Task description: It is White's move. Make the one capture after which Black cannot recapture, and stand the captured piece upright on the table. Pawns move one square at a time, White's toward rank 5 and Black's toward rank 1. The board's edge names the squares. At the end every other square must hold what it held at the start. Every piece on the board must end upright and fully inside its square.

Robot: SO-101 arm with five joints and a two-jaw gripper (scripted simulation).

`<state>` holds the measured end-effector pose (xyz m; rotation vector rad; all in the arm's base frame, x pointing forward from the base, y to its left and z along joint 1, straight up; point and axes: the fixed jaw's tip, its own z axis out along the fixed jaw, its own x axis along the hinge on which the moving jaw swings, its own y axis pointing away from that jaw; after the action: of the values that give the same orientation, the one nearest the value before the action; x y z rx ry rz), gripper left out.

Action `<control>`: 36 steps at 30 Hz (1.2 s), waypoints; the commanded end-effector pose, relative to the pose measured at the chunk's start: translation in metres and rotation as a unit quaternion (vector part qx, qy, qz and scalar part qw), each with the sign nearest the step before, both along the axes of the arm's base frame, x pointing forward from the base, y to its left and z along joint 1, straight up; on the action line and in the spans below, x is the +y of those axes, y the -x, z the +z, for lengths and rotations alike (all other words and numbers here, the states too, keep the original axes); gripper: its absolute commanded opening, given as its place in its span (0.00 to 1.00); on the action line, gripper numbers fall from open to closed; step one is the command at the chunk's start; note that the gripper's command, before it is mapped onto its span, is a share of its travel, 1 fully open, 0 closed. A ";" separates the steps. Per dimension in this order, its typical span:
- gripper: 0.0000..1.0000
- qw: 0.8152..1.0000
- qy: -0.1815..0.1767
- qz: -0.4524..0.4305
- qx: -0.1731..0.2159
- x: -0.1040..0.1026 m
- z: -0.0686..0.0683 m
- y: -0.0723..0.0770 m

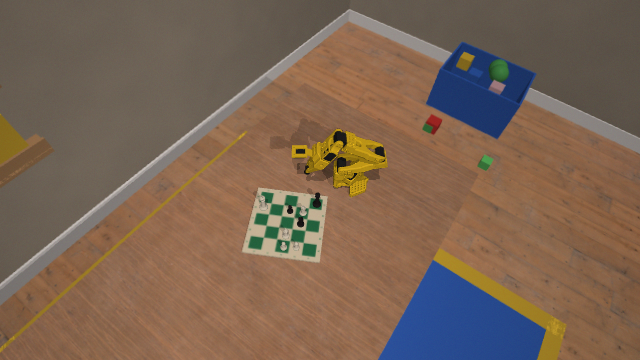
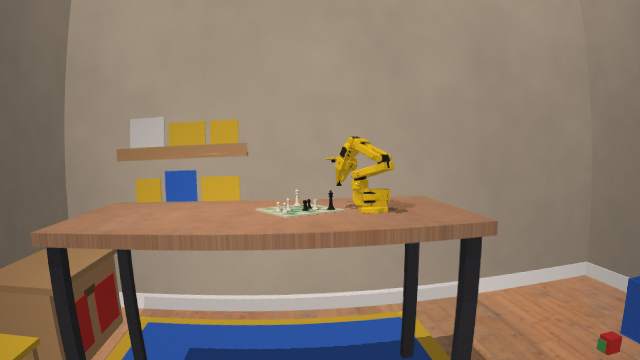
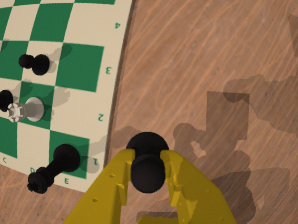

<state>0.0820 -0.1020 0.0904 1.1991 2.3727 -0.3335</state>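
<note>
My gripper (image 3: 148,171) is shut on a small black piece with a round head (image 3: 147,161). It holds the piece above bare table wood, just off the edge of the green and cream chessboard (image 3: 53,63). In the side view the gripper (image 2: 339,183) hangs well above the table, between the board (image 2: 300,210) and the arm's base. On the board a tall black piece (image 1: 317,200) stands on the corner square nearest the arm. Two black pawns (image 1: 289,209) (image 1: 300,221) and several white pieces, such as one (image 1: 284,232), stand in the middle. A tall white piece (image 1: 261,201) stands near another corner.
The arm's yellow base (image 1: 352,182) stands on the table right beside the board. The arm's shadow lies on the wood under the gripper. On the floor are a blue bin (image 1: 477,90), a red and green cube (image 1: 432,124) and a green cube (image 1: 485,162).
</note>
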 end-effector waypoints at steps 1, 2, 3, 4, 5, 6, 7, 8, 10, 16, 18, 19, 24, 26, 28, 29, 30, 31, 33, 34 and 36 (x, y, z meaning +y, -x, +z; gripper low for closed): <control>0.00 1.000 0.006 0.007 -0.003 -0.001 0.002 -0.002; 0.00 1.000 0.006 0.007 -0.003 -0.001 0.001 -0.002; 0.00 1.000 0.006 0.007 -0.003 -0.001 0.001 -0.002; 0.00 1.000 0.006 0.007 -0.003 -0.001 0.000 -0.002; 0.00 1.000 0.006 0.007 -0.003 -0.001 -0.001 -0.002; 0.00 1.000 0.006 0.007 -0.003 -0.001 -0.002 -0.002; 0.00 1.000 0.006 0.007 -0.003 -0.001 -0.003 -0.002; 0.00 1.000 0.006 0.007 -0.003 -0.001 -0.004 -0.002; 0.00 1.000 0.006 0.007 -0.003 -0.001 -0.007 -0.002; 0.00 1.000 0.006 0.007 -0.003 -0.001 -0.013 -0.002; 0.00 1.000 0.006 0.007 -0.003 -0.001 -0.018 -0.002; 0.00 1.000 0.006 0.007 -0.003 -0.001 -0.020 -0.002; 0.00 1.000 0.006 0.007 -0.003 -0.001 -0.031 -0.002; 0.00 1.000 0.006 0.007 -0.003 -0.001 -0.036 -0.002; 0.00 1.000 0.006 0.007 -0.003 -0.001 -0.040 -0.002; 0.00 1.000 0.006 0.007 -0.003 -0.001 -0.043 -0.002; 0.00 1.000 0.006 0.007 -0.003 -0.001 -0.045 -0.002; 0.00 1.000 0.006 0.007 -0.003 -0.001 -0.045 -0.002; 0.00 1.000 0.006 0.007 -0.003 -0.001 -0.047 -0.002; 0.00 1.000 0.006 0.007 -0.003 -0.001 -0.049 -0.002; 0.00 1.000 0.006 0.007 -0.003 -0.001 -0.052 -0.002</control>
<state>0.0826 -0.1030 0.0429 1.1981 2.3709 -0.3347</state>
